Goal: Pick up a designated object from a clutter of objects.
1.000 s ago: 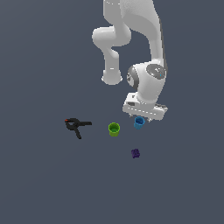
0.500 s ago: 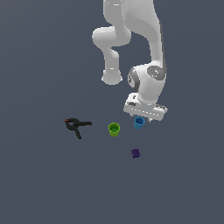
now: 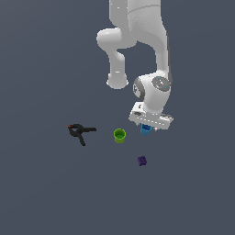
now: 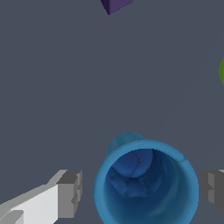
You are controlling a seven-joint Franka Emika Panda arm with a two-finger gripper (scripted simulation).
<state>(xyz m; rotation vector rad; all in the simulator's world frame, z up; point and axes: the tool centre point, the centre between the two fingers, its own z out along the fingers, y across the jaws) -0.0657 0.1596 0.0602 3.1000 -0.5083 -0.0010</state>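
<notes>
Blue cup (image 4: pixel 146 186) sits upright between my two fingers, filling the lower middle of the wrist view, its mouth facing the camera and its inside bare apart from a mottled blue floor. In the exterior view the blue cup (image 3: pixel 145 130) is right of centre, partly hidden under my hand, with most of it showing beneath the white bar.

My gripper (image 4: pixel 142 192) is spread wide: one grey finger pad (image 4: pixel 70 193) stands at the lower left of the wrist view and the other (image 4: pixel 214 190) at the lower right edge, each with a sliver of floor between it and the cup's rim, so I touch nothing and hold nothing. From outside, my gripper (image 3: pixel 148 128) hangs low around the cup.

Lime-green cup (image 3: pixel 119 135) stands upright just to the exterior view's left of the blue one, apart from it, with nothing visible inside. Tiny purple block (image 3: pixel 142 160) lies below both, near the blue cup. Black spring clamp (image 3: pixel 81 132) with its red tip lies well apart at the left.

Everything rests on a plain dark grey floor (image 3: pixel 46 193) that fills the frame.
</notes>
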